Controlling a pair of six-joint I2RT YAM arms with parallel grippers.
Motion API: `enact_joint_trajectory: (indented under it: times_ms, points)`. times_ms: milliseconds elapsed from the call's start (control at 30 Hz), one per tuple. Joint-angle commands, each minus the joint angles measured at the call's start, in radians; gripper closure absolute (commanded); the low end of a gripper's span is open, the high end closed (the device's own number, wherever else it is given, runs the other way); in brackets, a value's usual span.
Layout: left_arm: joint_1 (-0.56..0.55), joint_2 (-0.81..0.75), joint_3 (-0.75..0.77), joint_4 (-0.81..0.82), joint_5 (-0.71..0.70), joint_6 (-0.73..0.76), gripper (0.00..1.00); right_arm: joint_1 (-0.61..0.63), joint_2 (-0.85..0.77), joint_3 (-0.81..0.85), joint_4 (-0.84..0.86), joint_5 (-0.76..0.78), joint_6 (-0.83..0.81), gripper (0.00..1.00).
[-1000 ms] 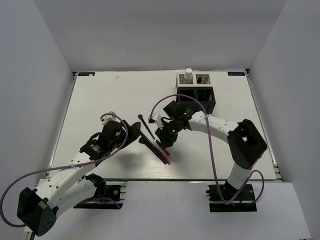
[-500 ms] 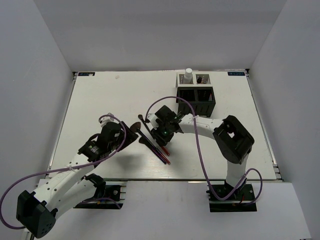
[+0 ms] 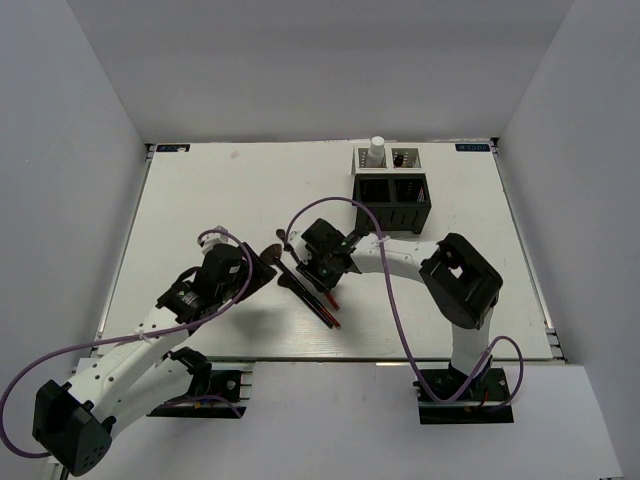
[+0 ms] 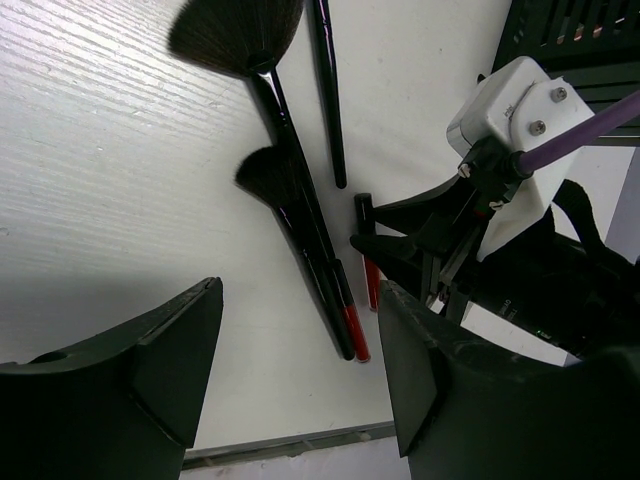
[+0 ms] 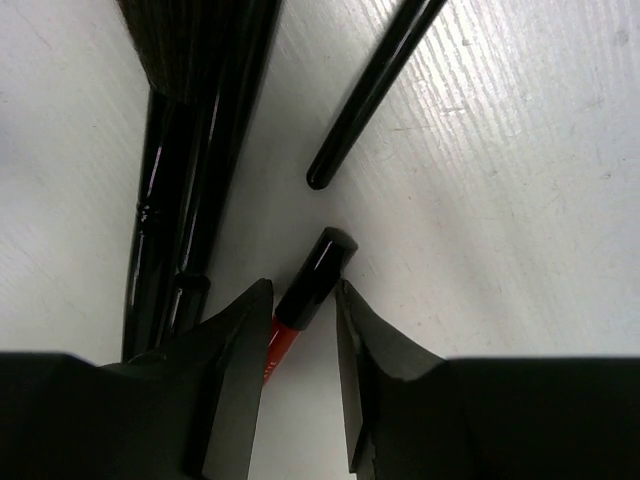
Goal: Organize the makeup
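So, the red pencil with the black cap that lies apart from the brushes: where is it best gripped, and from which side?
Probably at the black-capped end of the red pencil, from straight above, one finger on each long side. It lies flat on the table, thin and straight, with a bare gap between it and the brush handles. The open right pincer stands astride that spot.

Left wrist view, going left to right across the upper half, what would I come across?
fan brush head → thin black stick → white block on the right arm, with a purple cable → black mesh organizer in the top right corner
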Motion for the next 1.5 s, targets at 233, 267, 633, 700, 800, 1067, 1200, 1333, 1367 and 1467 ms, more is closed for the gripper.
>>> enact_joint_trajectory:
  times_ms: [233, 267, 633, 700, 800, 1067, 1200, 1333, 1367, 1467]
  points:
    - [-0.007, 0.012, 0.024, 0.025, 0.013, 0.019, 0.38, -0.019, 0.008, -0.043, 0.031, 0.065, -0.066, 0.93]
    - [-0.007, 0.015, 0.026, 0.028, 0.018, 0.023, 0.39, -0.036, 0.002, -0.032, 0.023, 0.022, -0.085, 0.95]
    - [-0.007, 0.024, 0.009, 0.074, 0.067, 0.035, 0.42, -0.325, -0.262, 0.178, 0.005, -0.645, -0.180, 1.00]
    - [-0.007, 0.030, 0.004, 0.098, 0.082, 0.045, 0.43, -0.399, -0.285, 0.210, 0.071, -0.653, -0.153, 1.00]
    - [-0.007, 0.052, 0.003, 0.117, 0.107, 0.057, 0.45, -0.489, -0.282, 0.259, 0.136, -0.667, -0.113, 1.00]
    - [-0.007, 0.144, 0.044, 0.161, 0.162, 0.092, 0.48, -0.648, -0.263, 0.128, 0.502, -0.649, 0.003, 1.00]
    - [-0.016, 0.228, 0.104, 0.135, 0.164, 0.080, 0.54, -0.676, -0.242, 0.040, 0.716, -0.665, -0.011, 1.00]
    - [-0.016, 0.334, 0.167, 0.131, 0.171, 0.054, 0.57, -0.696, -0.196, 0.012, 0.818, -0.684, -0.008, 1.00]
    - [-0.016, 0.346, 0.176, 0.141, 0.205, 0.045, 0.56, -0.699, -0.170, 0.020, 0.822, -0.684, 0.001, 1.00]
    - [-0.025, 0.411, 0.211, 0.120, 0.219, -0.026, 0.54, -0.711, -0.135, 0.028, 0.842, -0.691, 0.001, 1.00]
